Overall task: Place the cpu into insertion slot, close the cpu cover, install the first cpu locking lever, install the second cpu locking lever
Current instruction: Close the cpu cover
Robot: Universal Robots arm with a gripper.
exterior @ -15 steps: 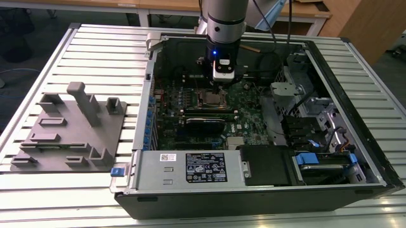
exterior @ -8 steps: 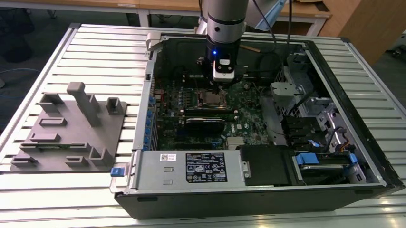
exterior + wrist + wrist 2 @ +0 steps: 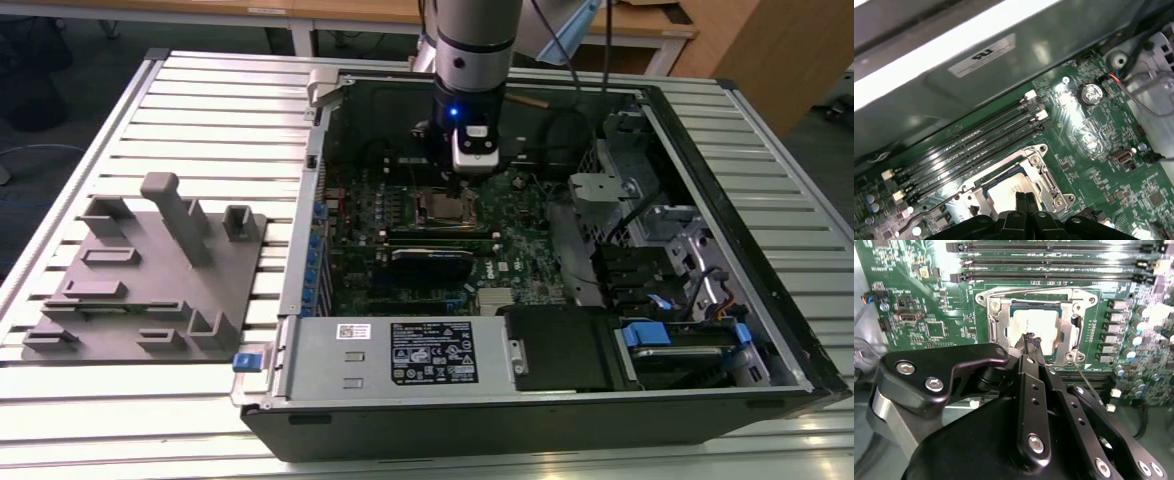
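The cpu (image 3: 1036, 322) lies with its dull silver top up in the insertion slot (image 3: 446, 207) on the green board. The silver cpu cover (image 3: 1070, 330) lies flat around it, its cut-out showing the chip. One thin wire lever (image 3: 1029, 290) runs along the socket edge beside the long black slots. A second thin lever (image 3: 1089, 386) sticks out slantwise from a socket corner. My gripper (image 3: 1029, 340) hangs just above the chip with its black fingers pressed together and nothing between them. In the first wrist view the shut gripper (image 3: 1025, 198) overlaps the cpu (image 3: 1001, 187) and the cover (image 3: 1046, 175).
Several long black card slots (image 3: 969, 145) run beside the socket. The case walls (image 3: 320, 170) ring the board. A labelled grey box (image 3: 400, 352) and drive bays with blue clips (image 3: 643, 335) stand at the case front. A grey fixture plate (image 3: 147, 270) lies on the slatted table at the exterior view's left.
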